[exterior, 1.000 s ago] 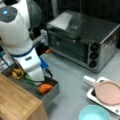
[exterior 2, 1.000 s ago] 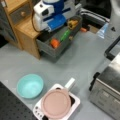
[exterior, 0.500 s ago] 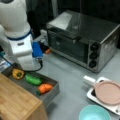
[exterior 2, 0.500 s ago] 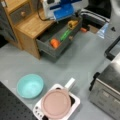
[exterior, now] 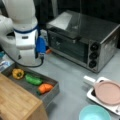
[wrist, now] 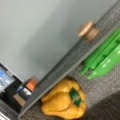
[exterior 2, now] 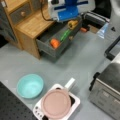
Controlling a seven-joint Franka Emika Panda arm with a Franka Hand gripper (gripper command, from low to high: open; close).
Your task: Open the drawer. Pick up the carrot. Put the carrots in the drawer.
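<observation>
Carrot (exterior: 45, 88) lies in open drawer (exterior: 53, 96) beside green vegetable (exterior: 33, 79); fingers open.

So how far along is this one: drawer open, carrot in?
The drawer stands pulled out, and the carrot lies inside it beside a green vegetable and a yellow bell pepper, so both steps look done. Nothing is in hand: the arm hangs over the drawer's far end, its gripper open. No other carrot shows outside the drawer.
</observation>
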